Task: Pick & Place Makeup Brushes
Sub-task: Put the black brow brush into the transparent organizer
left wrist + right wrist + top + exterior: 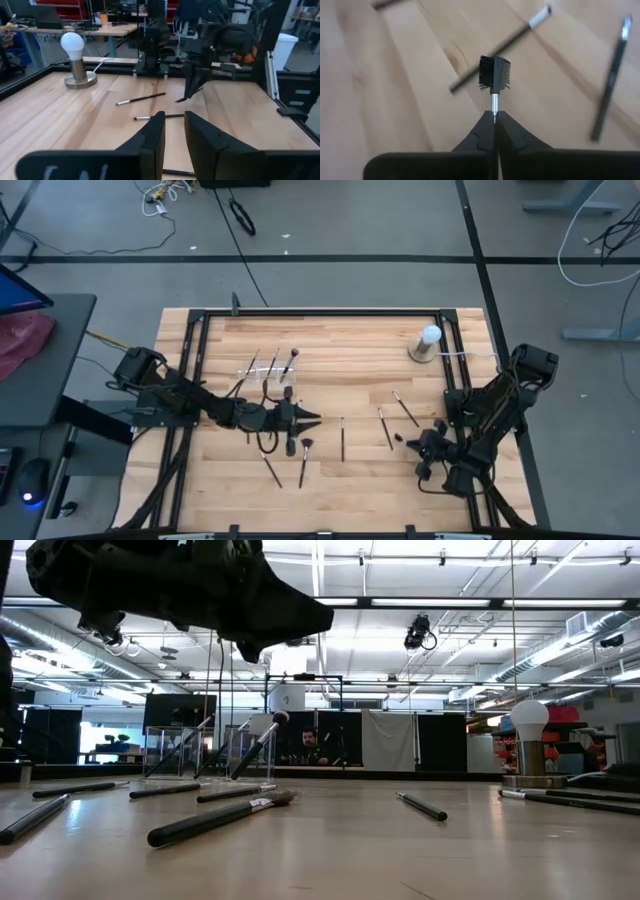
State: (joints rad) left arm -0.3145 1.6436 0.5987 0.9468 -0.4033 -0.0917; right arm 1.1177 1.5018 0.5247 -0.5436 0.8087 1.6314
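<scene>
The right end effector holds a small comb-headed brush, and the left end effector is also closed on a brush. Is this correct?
Not quite. The right end effector does grip the comb-headed brush, but the left wrist view shows the left end effector open and empty above the table.

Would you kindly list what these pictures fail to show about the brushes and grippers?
- Right gripper: the comb brush's handle is hidden between the shut fingers, right wrist view.
- Clear holder: brush count too small, high view.
- Left gripper: cut off by the top edge, low view.
</scene>
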